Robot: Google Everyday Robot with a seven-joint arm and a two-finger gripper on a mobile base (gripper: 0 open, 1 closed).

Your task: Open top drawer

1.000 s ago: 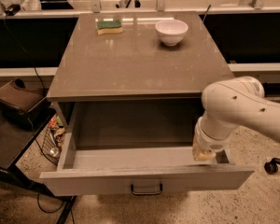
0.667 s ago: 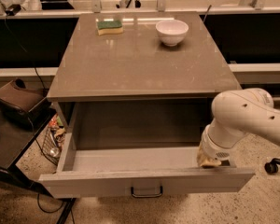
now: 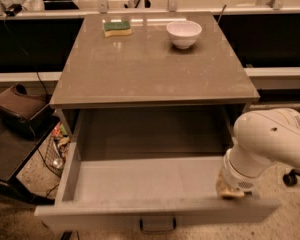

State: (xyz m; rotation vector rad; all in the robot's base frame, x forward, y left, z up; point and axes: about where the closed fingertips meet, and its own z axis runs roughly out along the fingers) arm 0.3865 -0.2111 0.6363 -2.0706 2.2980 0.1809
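Under the surface [image 3: 150,69] the top drawer [image 3: 140,184] seems wide open but still sliding out; the tool [image 3: 231,189] rests at its right front corner, state I cannot tell; next, probably withdraw.

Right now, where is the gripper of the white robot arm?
In the camera view, the gripper sits low on the right, at the front right corner of the open light grey top drawer, by its flat front and below the white arm.

End effector [image 3: 231,189] at right front corner of top drawer [image 3: 140,181], below tabletop [image 3: 150,69] bearing sponge [image 3: 117,28] left of bowl [image 3: 184,33].
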